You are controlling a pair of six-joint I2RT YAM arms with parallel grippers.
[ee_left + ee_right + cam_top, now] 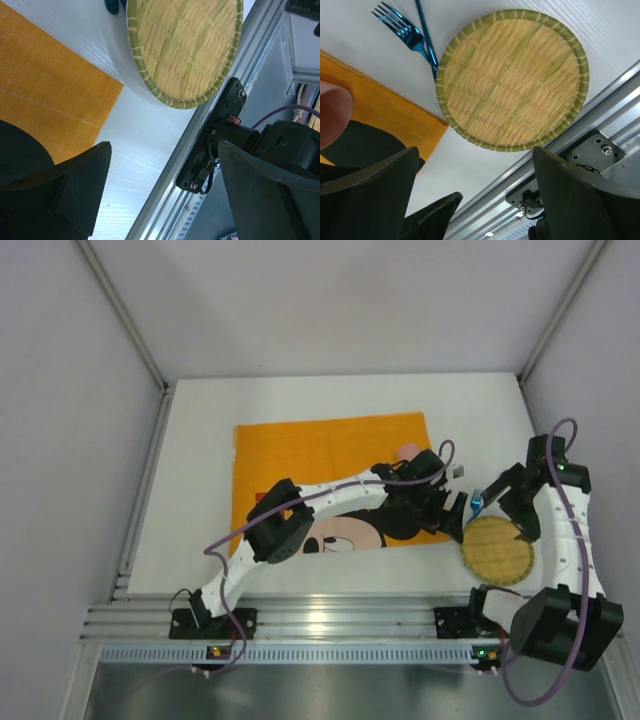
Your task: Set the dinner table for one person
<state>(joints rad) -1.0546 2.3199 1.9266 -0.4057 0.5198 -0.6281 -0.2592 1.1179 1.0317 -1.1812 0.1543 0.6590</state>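
Note:
The dinner table is white, with an orange Mickey Mouse placemat on it. A round woven bamboo plate lies on the table right of the placemat, near the front rail. It also shows in the left wrist view and the right wrist view. A blue fork lies beside the plate's far edge, crossed by another blue handle. My left gripper is open and empty at the placemat's right corner. My right gripper is open and empty above the plate's far edge.
A pink object sits on the placemat's far right, behind the left wrist; it shows blurred in the right wrist view. The ribbed aluminium rail runs along the front edge. Frame posts and grey walls enclose the table.

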